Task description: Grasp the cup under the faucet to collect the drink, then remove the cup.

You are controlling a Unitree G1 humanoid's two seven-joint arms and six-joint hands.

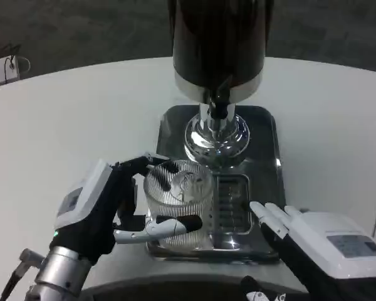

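A clear ribbed cup (178, 204) is above the tray at the left edge of the drip grate (232, 204), held by my left hand (106, 207), whose fingers wrap its near and far sides. The cup sits a little left of and nearer than the black faucet spout (220, 108) of the dark drink dispenser (219, 44). My right hand (313, 241) hovers at the front right corner of the steel tray (263, 135), fingers stretched toward the grate, holding nothing.
The dispenser's chrome base (216, 139) rises from the back part of the tray. The white round table (69, 119) spreads to the left and right. A small white object (1, 70) lies at the far left edge.
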